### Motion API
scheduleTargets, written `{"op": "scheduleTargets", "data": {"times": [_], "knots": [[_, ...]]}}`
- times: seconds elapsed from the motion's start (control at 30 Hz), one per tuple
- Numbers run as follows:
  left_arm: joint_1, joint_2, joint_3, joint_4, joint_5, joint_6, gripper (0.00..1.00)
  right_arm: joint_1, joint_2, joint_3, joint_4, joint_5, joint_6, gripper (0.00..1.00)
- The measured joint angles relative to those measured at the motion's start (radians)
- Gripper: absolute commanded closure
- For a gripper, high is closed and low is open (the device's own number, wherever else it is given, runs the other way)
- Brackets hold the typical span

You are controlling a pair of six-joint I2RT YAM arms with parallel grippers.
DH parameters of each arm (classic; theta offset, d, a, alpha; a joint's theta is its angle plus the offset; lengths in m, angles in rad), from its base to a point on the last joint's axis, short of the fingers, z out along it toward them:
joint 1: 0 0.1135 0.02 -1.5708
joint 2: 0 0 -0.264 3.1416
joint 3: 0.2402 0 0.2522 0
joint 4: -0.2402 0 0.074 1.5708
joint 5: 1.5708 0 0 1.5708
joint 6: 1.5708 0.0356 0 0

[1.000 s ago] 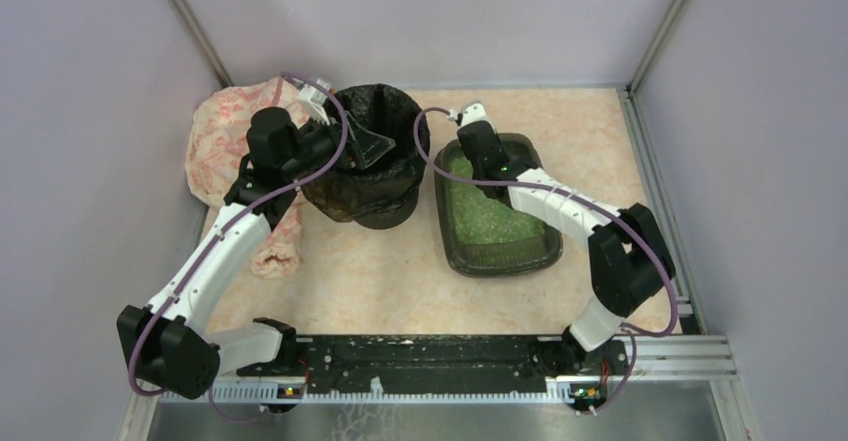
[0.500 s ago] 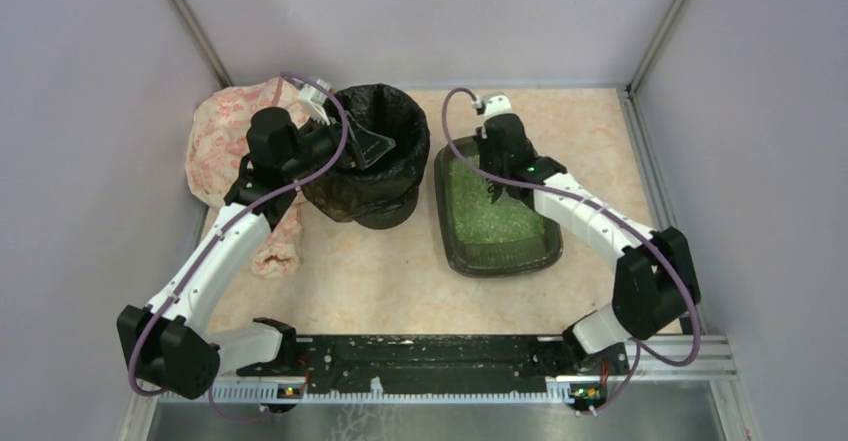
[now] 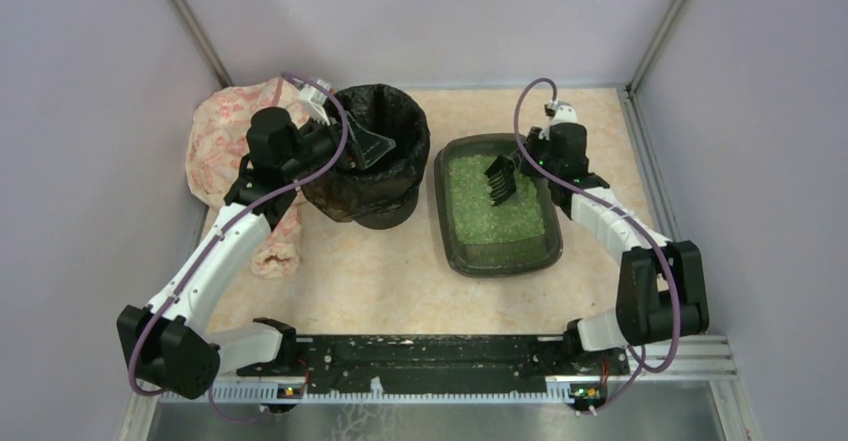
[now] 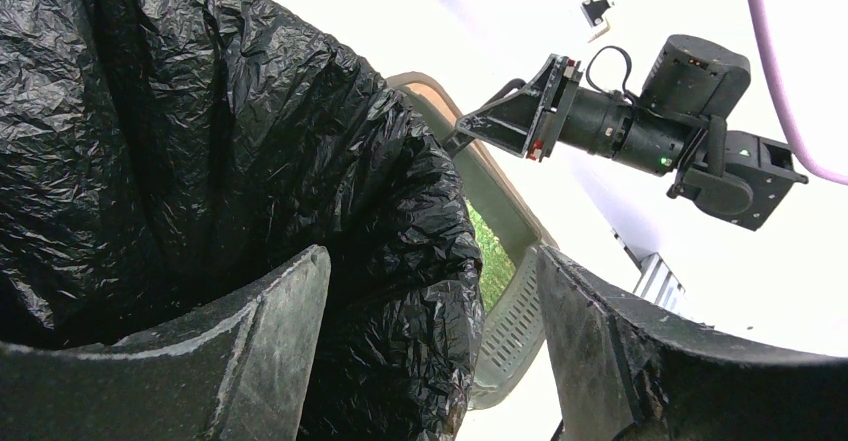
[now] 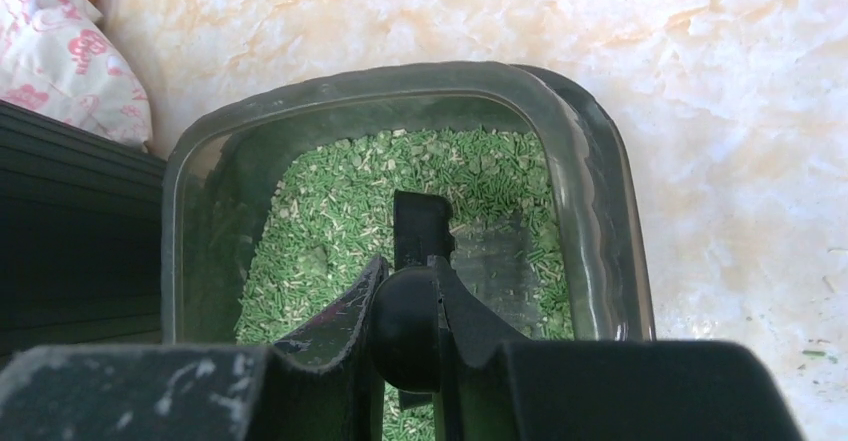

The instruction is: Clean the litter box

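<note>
- Though hemmed by lilac walls at left, back and right, bare across the near stretch of table, from the containers to the black rail by the arm bases.
- Sits right of centre, long side running front to back: litter box, just beside the bin with a narrow strip of table between; more room off its right rim toward the wall.
- Filled with green litter over most of the floor, grey plastic showing through one thin patch by the scoop.
- Clamped on the round black handle of a slotted scoop: right gripper, over the far half of the tray, scoop head angled down. Cannot tell whether touching the granules.
- Spread wide over the bin's mouth: left gripper, both fingers short of the right rim, grasping nothing.
- Lined with a crumpled black bag; contents lost in shadow.
- Heaped against the left wall, just beside the bin: pink-printed cloth.
</note>
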Motion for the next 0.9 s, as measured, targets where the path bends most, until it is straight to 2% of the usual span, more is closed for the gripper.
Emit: {"op": "scheduleTargets", "data": {"times": [0.17, 0.57, 0.9], "knots": [[0.000, 0.002, 0.000, 0.000, 0.002, 0.000, 0.19, -0.083, 0.000, -0.080, 0.093, -0.136, 0.113, 1.00], [0.000, 0.008, 0.000, 0.000, 0.008, 0.000, 0.19, -0.116, 0.056, -0.194, 0.282, -0.323, 0.280, 1.00], [0.000, 0.009, 0.000, 0.000, 0.010, 0.000, 0.19, -0.239, 0.100, -0.280, 0.411, -0.495, 0.419, 1.00]]}}
